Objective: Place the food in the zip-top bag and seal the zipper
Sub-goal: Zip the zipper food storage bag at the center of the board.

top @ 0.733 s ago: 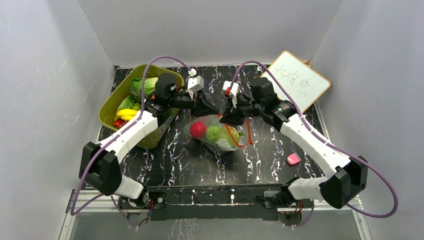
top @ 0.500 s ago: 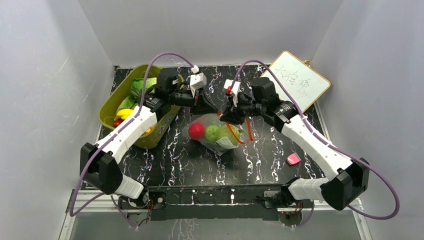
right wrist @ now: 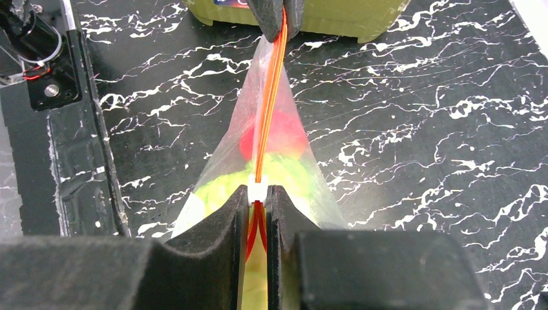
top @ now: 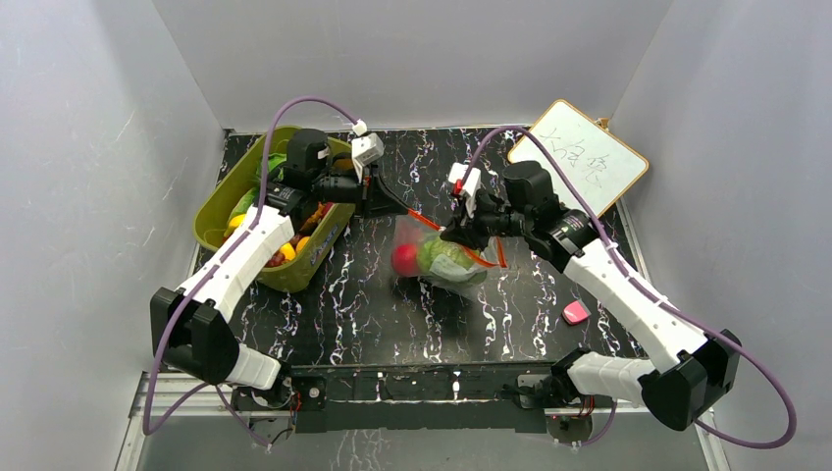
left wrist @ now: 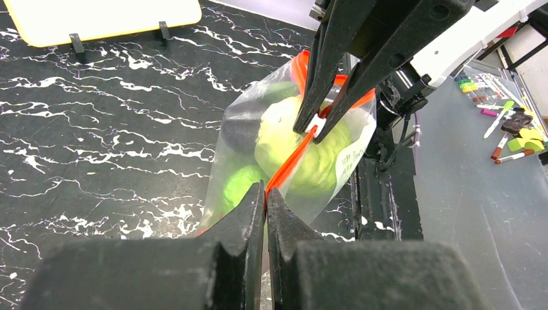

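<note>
The clear zip-top bag (top: 443, 263) hangs between my two grippers over the black marbled table. Inside it are a red round fruit (top: 404, 259) and a pale green cabbage (top: 442, 257). The red-orange zipper (top: 432, 224) is stretched taut between the grippers. My left gripper (top: 403, 209) is shut on the zipper's left end (left wrist: 278, 177). My right gripper (top: 454, 235) is shut on the white slider tab (right wrist: 258, 191), seen from the left wrist as slider tab (left wrist: 315, 123). Ahead of the slider the two zipper tracks (right wrist: 269, 90) lie pressed together. Behind it they spread apart.
An olive-green tub (top: 218, 211) with more toy food stands at the back left, close behind the left gripper. A white wood-framed board (top: 585, 157) leans at the back right. A small pink piece (top: 576, 313) lies at the right front.
The left gripper has shut on the zipper's end and pulled back to the left. The zipper went taut. The bag rose and shifted right, and the right gripper moved slightly right.
</note>
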